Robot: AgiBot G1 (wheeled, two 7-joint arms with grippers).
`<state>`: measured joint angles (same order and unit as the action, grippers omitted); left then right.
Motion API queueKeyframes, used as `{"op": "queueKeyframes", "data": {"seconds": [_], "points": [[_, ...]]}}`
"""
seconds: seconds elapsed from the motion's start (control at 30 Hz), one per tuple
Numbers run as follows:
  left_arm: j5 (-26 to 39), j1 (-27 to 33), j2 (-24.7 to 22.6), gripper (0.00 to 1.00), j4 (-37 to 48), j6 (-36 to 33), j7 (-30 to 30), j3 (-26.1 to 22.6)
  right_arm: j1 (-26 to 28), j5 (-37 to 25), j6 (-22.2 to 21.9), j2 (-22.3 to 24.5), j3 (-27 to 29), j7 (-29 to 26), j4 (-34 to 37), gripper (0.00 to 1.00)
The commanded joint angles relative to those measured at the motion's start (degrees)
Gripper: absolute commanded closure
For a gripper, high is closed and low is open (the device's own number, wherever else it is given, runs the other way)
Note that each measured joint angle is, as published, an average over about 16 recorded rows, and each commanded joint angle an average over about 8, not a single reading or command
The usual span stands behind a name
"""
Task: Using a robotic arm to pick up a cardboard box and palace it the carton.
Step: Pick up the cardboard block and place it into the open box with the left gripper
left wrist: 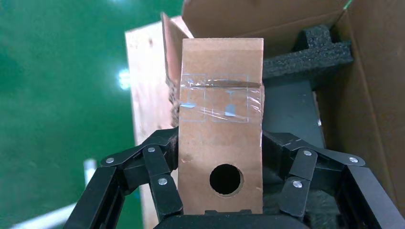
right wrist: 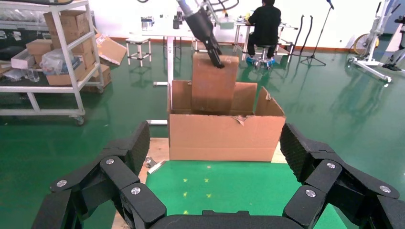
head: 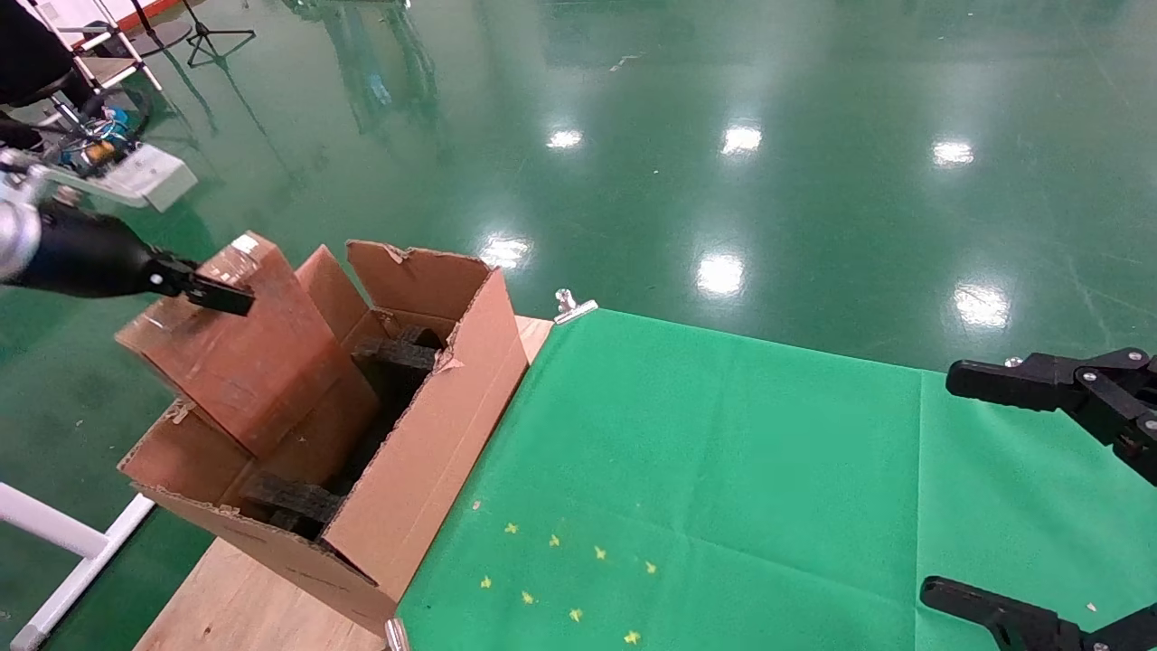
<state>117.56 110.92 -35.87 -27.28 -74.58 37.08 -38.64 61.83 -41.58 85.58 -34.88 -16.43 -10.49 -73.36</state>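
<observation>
At the upper left of the head view the left gripper (head: 203, 291) holds the cardboard box (head: 237, 348) by its top end, the box tilted and its lower end sunk inside the carton (head: 425, 452). In the left wrist view the jaws press on both side faces of the box (left wrist: 220, 129) — a strip of clear tape crosses its face and a round hole sits low on it, close to the gripper body. The carton stands open at the left of the head view, flaps upright, on a bare wooden strip of the tabletop (head: 244, 606), with black foam blocks (head: 398, 354) inside, one beside the box and another nearer the camera at the carton's lower end. Beside the carton a green cloth (head: 723, 470) covers the rest of the tabletop, marked with small yellow stars at the lower centre. The right gripper (head: 1039, 493) hangs at the right edge of the head view above the cloth, its jaws spread wide and holding nothing — the right wrist view looks between them at the carton (right wrist: 224, 136) and the box (right wrist: 214, 86) standing in it.
</observation>
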Motion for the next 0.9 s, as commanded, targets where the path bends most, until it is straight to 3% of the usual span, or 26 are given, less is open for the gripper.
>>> {"op": "queueKeyframes", "data": {"seconds": [0.03, 0.4, 0.9], "points": [[0.56, -0.47, -0.96, 1.0, 2.93, 1.8, 0.8, -0.15, 0.0, 0.01, 0.0, 0.0, -0.01, 0.0, 0.0, 0.0], [3.59, -3.48, -7.4, 1.0, 13.62, 13.19, 3.3, -1.43, 0.01, 0.03, -0.02, 0.02, -0.05, 0.02, 0.0, 0.0], [5.19, -9.42, -13.19, 1.0, 22.5, 22.27, 2.67, -2.55, 0.02, 0.07, -0.05, 0.04, -0.1, 0.05, 0.0, 0.0]]}}
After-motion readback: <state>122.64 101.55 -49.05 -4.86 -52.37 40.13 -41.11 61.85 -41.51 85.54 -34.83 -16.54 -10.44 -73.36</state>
